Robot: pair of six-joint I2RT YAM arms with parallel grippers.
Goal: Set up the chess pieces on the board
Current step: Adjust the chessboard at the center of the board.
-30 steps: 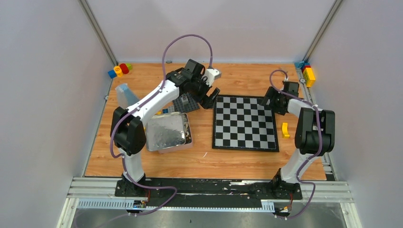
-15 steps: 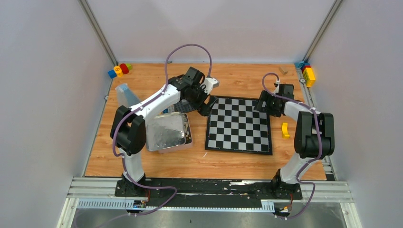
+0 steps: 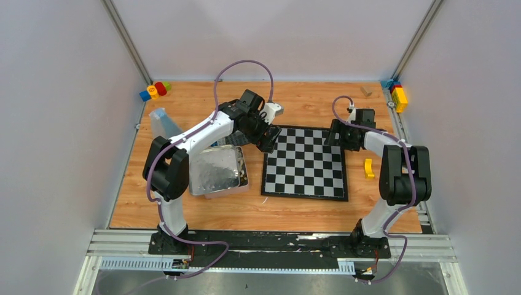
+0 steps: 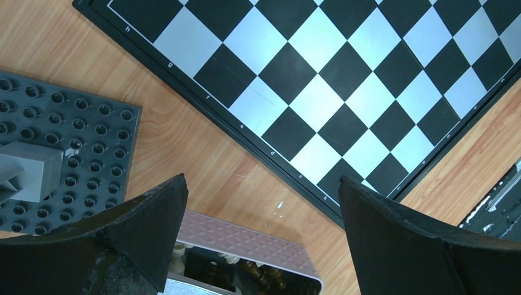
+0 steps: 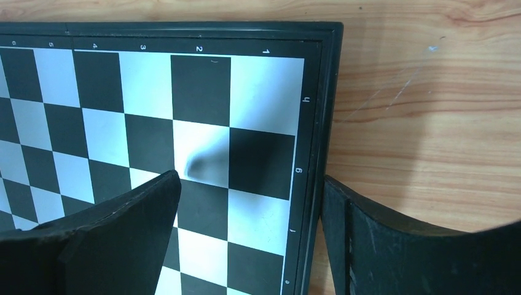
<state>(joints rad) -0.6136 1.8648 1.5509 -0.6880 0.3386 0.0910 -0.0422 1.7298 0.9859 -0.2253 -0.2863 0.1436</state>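
The board (image 3: pixel 304 163) lies flat in the middle of the table with no pieces on it. The chess pieces (image 4: pixel 258 270), brown and cream, lie inside the metal tin (image 3: pixel 215 171), seen through its open end. My left gripper (image 3: pixel 268 140) hangs open over bare wood between the tin and the board's far-left corner (image 4: pixel 344 92), holding nothing. My right gripper (image 3: pixel 335 133) is open and straddles the board's right border (image 5: pixel 313 153) near the far corner. Its outer finger (image 5: pixel 393 246) rests against the board's edge; the inner one hovers over the squares.
A dark grey studded baseplate (image 4: pixel 67 141) carrying a grey brick (image 4: pixel 27 172) lies left of the board, behind the tin. A yellow brick (image 3: pixel 368 168) sits right of the board. Coloured bricks stand at the back left (image 3: pixel 155 90) and back right (image 3: pixel 398 95) corners.
The board has slid left toward the tin, with my right gripper moving left along with its right edge. My left gripper has come down lower. Both stayed open.
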